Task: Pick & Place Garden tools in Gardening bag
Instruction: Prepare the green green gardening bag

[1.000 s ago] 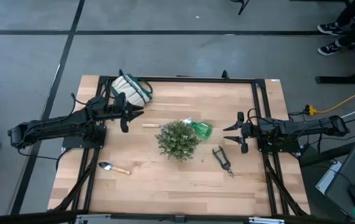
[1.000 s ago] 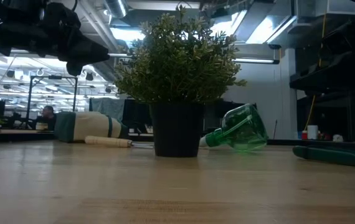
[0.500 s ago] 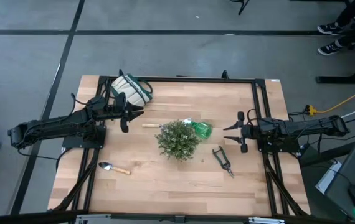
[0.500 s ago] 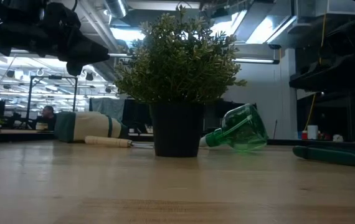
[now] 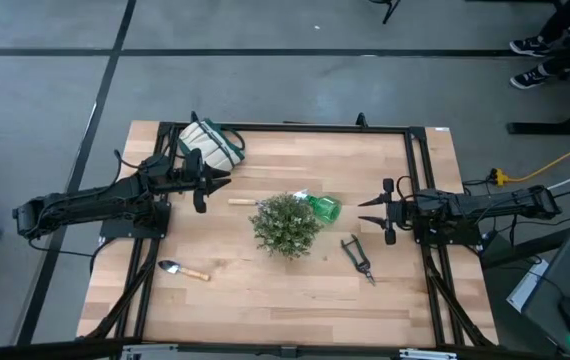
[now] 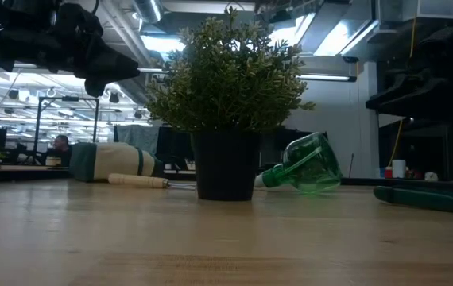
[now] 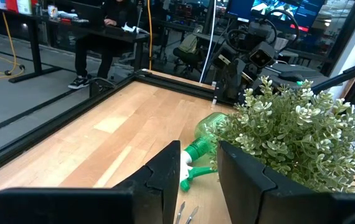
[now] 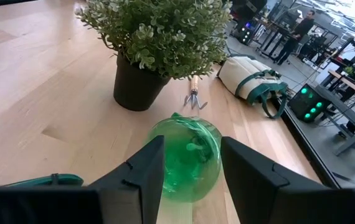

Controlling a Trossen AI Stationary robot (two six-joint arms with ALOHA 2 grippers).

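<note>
The cream bag with green trim [image 5: 210, 143] lies on its side at the table's far left. A short wooden-handled rake [image 5: 242, 202] lies flat beside the potted plant [image 5: 285, 224]. The green plastic bottle-shaped tool [image 5: 323, 207] lies on its side right of the plant. The dark shears [image 5: 358, 257] and the trowel [image 5: 183, 270] lie flat nearer the front. My left gripper [image 5: 220, 182] is open and empty above the table, between bag and rake. My right gripper [image 5: 367, 210] is open and empty, right of the green tool [image 8: 187, 158] and pointing at it.
The plant [image 6: 226, 103] stands in a dark pot at the table's middle, between the two grippers. A black frame [image 5: 420, 180] runs along the table's far and right edges. Bare wood lies along the front of the table. A person sits in the room beyond [image 7: 112, 31].
</note>
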